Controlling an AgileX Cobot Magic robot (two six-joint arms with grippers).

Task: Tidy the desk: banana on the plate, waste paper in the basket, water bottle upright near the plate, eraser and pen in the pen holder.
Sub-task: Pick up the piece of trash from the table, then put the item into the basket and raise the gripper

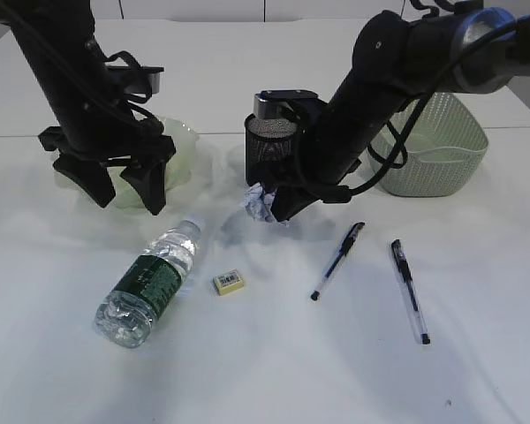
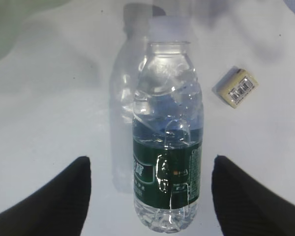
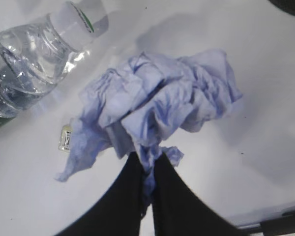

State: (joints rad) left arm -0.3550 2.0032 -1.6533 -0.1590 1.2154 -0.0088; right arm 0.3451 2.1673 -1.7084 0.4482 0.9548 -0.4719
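My right gripper (image 1: pixel 280 208) is shut on the crumpled bluish waste paper (image 1: pixel 258 203), pinching its edge (image 3: pixel 147 160); the wad (image 3: pixel 162 98) hangs just in front of the black mesh pen holder (image 1: pixel 269 146). The water bottle (image 1: pixel 150 283) lies on its side, cap toward the plate. My left gripper (image 1: pixel 124 188) hovers open above it, a finger on either side of the green label (image 2: pixel 151 164), not touching. The yellow eraser (image 1: pixel 229 282) lies right of the bottle (image 2: pixel 237 87). Two pens (image 1: pixel 338 261) (image 1: pixel 409 290) lie on the table. The pale green plate (image 1: pixel 184 141) sits behind the left arm. The banana is hidden.
The green basket (image 1: pixel 437 141) stands at the back right, partly behind the right arm. The bottle's neck (image 3: pixel 24 49) and the eraser (image 3: pixel 65 137) show beyond the paper in the right wrist view. The white table's (image 1: pixel 283 371) front stretch is bare.
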